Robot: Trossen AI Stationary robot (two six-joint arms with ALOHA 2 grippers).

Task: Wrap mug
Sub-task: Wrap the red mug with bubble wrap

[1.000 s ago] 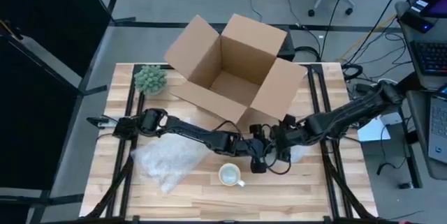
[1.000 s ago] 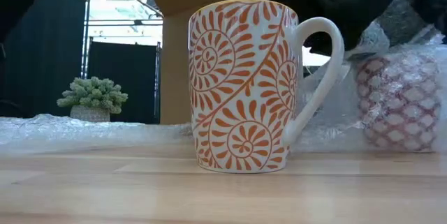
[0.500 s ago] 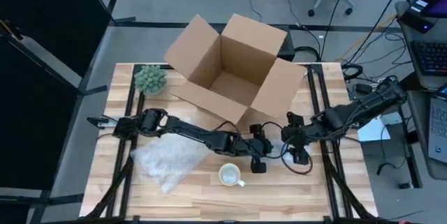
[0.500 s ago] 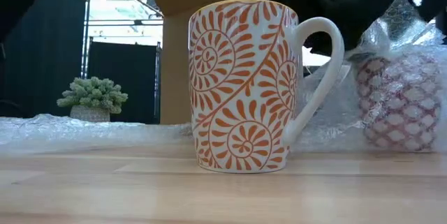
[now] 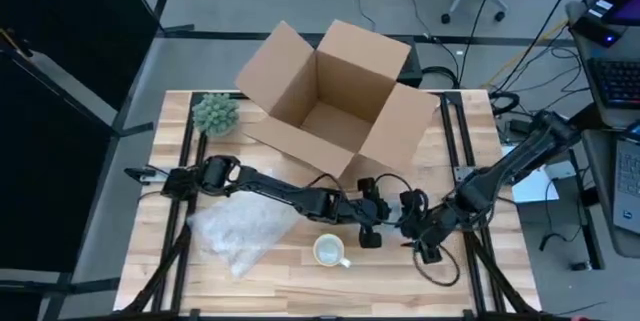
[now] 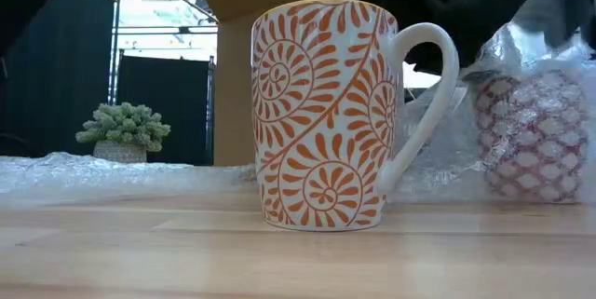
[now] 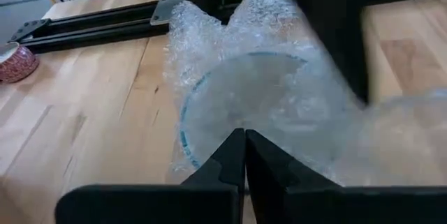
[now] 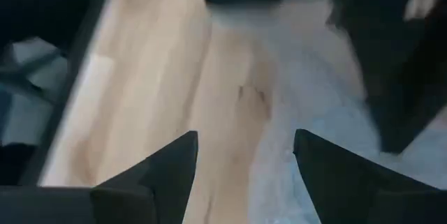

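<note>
Your left gripper (image 7: pixel 244 155) has its fingers pressed together; your right gripper (image 8: pixel 244 155), close beside it, is spread wide.

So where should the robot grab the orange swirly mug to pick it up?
Probably from straight above, pinching the rim of the orange mug on the side opposite its handle. It stands upright with its mouth open to the top, so one finger could slip inside and one outside.
</note>
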